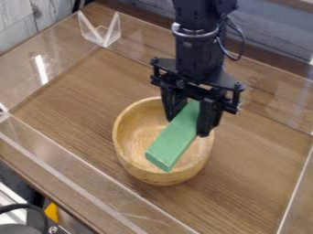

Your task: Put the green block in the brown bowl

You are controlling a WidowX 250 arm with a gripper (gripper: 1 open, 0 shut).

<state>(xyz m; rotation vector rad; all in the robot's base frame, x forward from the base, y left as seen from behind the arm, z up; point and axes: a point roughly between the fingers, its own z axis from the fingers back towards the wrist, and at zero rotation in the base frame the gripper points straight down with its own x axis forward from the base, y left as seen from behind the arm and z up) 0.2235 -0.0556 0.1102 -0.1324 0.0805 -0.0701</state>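
Because the gripper pinches the block at its upper end, the block slants into the bowl, mid-tabletop, ready for release.

Plain matte light green on the green block, no markings. Light tan with faint wood grain on the brown bowl, paler along the thick rim. Black all over the hand and the arm above it, but for a silver-grey ring around the arm. Mid-brown with dark streaked grain on the worktop. Clear, glinting white at the edges, on the surrounding acrylic walls.
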